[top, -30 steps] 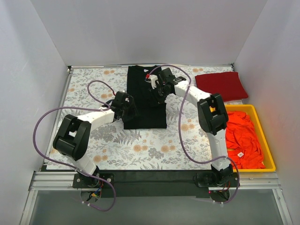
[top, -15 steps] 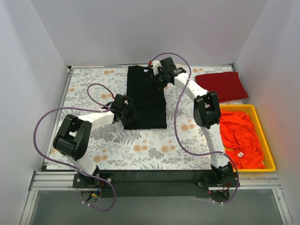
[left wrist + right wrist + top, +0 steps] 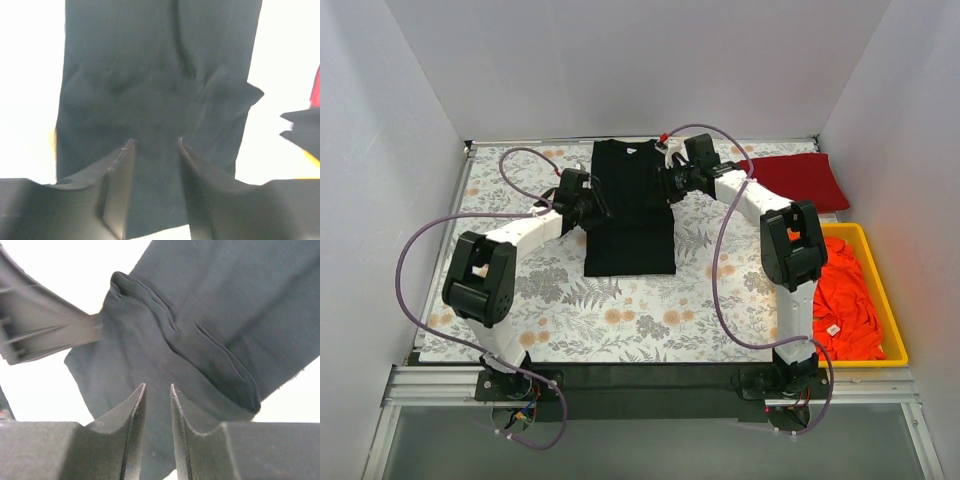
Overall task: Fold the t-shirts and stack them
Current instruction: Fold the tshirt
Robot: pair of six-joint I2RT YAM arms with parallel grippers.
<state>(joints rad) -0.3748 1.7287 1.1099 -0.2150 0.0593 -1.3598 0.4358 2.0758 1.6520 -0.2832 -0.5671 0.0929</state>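
The black t-shirt point(image 3: 630, 230) lies flat on the table as a long narrow strip, collar at the far end. It fills the left wrist view point(image 3: 150, 75) and the right wrist view point(image 3: 210, 305), where a folded ridge crosses it. My left gripper point(image 3: 591, 205) is at the strip's left edge, low over the cloth; its jaws point(image 3: 155, 142) stand open with cloth under them. My right gripper point(image 3: 664, 185) is at the strip's right edge, its jaws point(image 3: 158, 386) a narrow gap apart over the cloth. A dark red t-shirt point(image 3: 795, 180) lies folded at the far right.
A yellow bin point(image 3: 895, 320) at the right edge holds crumpled orange-red t-shirts point(image 3: 840, 290). The floral table cover point(image 3: 620, 320) spreads around the black shirt. White walls close in the far side and both sides.
My left gripper moved from the strip's near left part farther up its left edge. My right gripper rose and shifted a little toward the collar end, along the right edge. The shirt lies uncovered.
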